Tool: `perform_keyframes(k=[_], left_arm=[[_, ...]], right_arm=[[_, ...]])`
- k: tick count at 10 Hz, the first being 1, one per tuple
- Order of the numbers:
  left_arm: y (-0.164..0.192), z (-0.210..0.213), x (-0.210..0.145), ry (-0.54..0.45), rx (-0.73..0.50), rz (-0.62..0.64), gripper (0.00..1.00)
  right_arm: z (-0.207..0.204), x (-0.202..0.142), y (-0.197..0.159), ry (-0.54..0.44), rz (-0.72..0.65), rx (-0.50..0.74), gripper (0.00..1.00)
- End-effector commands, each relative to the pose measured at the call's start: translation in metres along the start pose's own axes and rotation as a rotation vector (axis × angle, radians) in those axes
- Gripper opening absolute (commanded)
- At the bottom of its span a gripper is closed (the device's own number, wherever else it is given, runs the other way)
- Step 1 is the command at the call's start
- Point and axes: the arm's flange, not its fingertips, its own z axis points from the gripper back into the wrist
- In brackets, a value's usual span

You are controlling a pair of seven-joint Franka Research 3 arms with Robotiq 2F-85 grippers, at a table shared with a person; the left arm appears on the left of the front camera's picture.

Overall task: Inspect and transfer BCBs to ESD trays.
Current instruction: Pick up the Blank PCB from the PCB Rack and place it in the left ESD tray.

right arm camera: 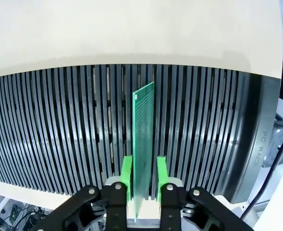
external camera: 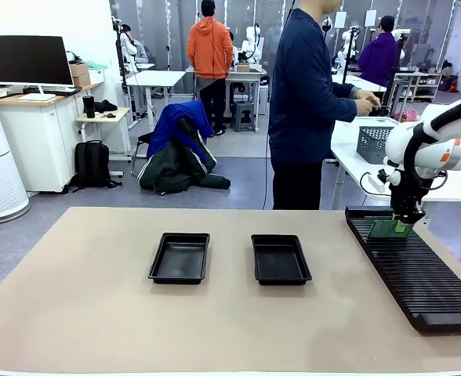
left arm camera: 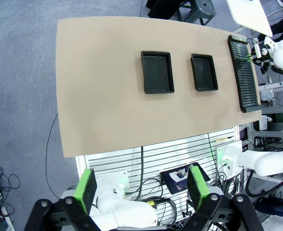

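A thin green BCB [right arm camera: 144, 130] stands on edge in a slot of the black ribbed rack [right arm camera: 59, 120]. My right gripper [right arm camera: 144, 180] is shut on its near edge, a green pad on each face. From the front, that gripper [external camera: 403, 224] hangs over the rack's far end [external camera: 411, 274] with the BCB [external camera: 386, 229] under it. Two black ESD trays [external camera: 179, 257] [external camera: 281, 258] lie side by side mid-table with bare floors. My left gripper [left arm camera: 141, 190] is open, high above the table, looking down on both trays [left arm camera: 157, 72] [left arm camera: 203, 72].
A person [external camera: 305, 102] stands behind the far edge, turned toward a white side table with a grey mesh basket [external camera: 374, 143]. The rack [left arm camera: 243, 72] runs along the table's right side. Bare tabletop [external camera: 97, 313] surrounds the trays.
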Motion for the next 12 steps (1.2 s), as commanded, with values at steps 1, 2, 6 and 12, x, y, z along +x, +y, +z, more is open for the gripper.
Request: perform_keyframes(k=[1,2,6,12], left_arm=[[0.0004,-0.0007,0.0009,-0.002,0.001,0.002,1.0],[0.0004,-0.0007,0.0009,-0.002,0.001,0.002,1.0],[0.0004,-0.0007,0.0009,-0.002,0.001,0.002,1.0],[0.0004,-0.0007,0.0009,-0.002,0.001,0.002,1.0]], right_arm=[[0.0028,0.001,0.0019,0.027,-0.022,0.019,0.27],[0.0017,0.0003,0.0014,0.026,-0.025,0.02,0.14],[0.0007,-0.0001,0.0015,0.028,-0.021,0.027,0.04],[0.0018,-0.001,-0.0012,0.002,-0.009,-0.005,0.0]])
